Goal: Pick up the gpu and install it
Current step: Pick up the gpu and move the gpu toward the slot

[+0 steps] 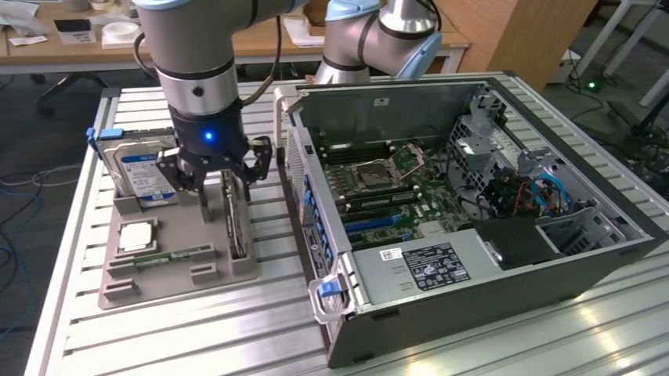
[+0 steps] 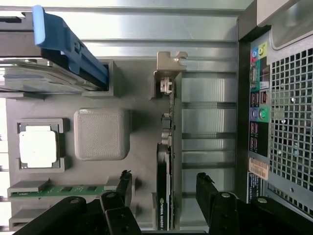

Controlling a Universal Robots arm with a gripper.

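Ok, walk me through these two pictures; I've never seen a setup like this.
The grey machine is a robot arm ending in a two-fingered gripper. One picture comes from a camera off the arm, the other from a camera on the arm's wrist. On the metal table sit an opened computer case and a grey tray carrying a hard drive, a processor chip, a memory stick and the gpu, a thin card standing on edge. The gripper is open, a finger either side of the gpu, holding nothing.
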